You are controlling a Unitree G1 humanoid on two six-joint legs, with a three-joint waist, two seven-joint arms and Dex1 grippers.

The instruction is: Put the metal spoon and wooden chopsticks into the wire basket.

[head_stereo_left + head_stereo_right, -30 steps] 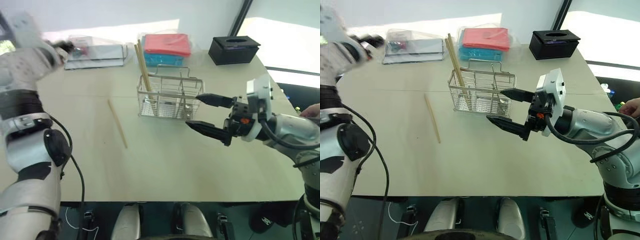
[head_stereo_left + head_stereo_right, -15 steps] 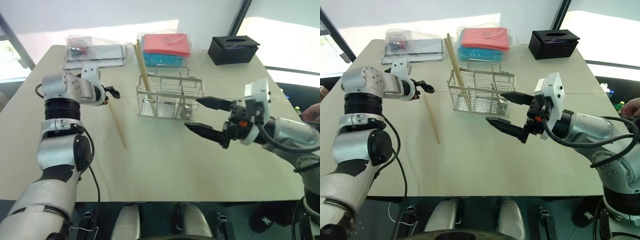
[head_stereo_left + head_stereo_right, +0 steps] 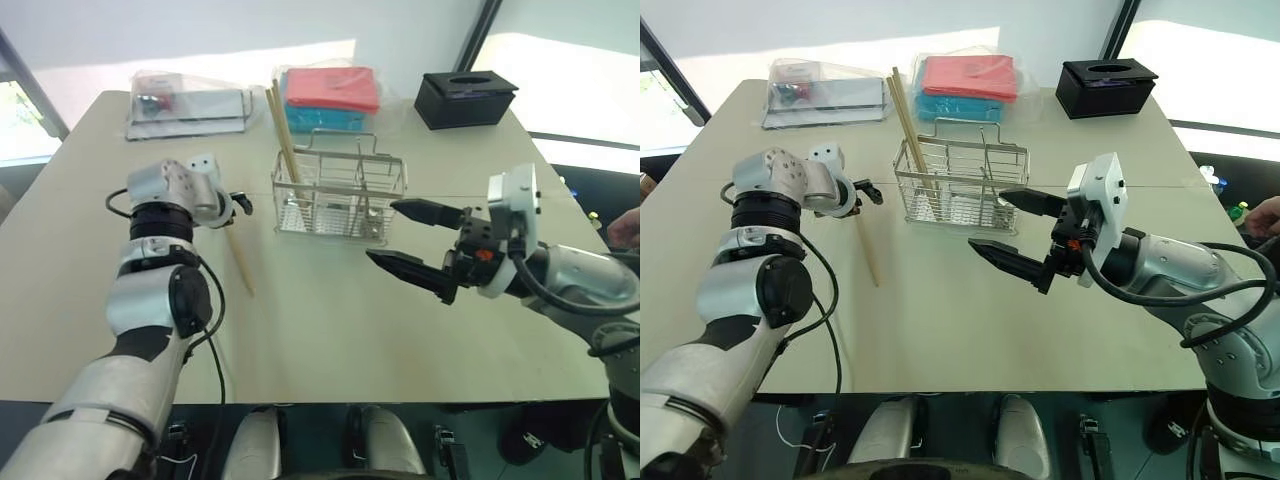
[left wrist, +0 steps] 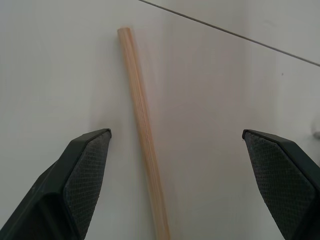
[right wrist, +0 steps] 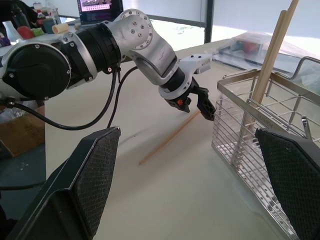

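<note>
Two pale wooden chopsticks (image 3: 286, 140) already stand in the silver wire basket (image 3: 340, 195), with what looks like the shiny metal spoon (image 3: 367, 218). One loose wooden chopstick (image 3: 238, 258) lies flat on the tan table (image 3: 330, 330), at the basket's eight o'clock. The left claw (image 4: 177, 165) hangs wide open over it, holding nothing. The right claw (image 3: 400, 235) waits wide open and empty at the basket's four o'clock. There is bare table all around the stick.

Pale wood, bright wire, matt black rubber

The lone chopstick (image 4: 142, 135) is smooth pale wood lying on the matt, cream table (image 3: 330, 330) — the wire basket (image 3: 340, 192) beside it is shiny silver metal. The left gripper (image 4: 180, 185) has black finger pads (image 4: 87, 172) with a fine cross-hatched grip; behind the basket sit glossy clear plastic wrappers (image 3: 190, 95) and a matt black box (image 3: 466, 98).
</note>
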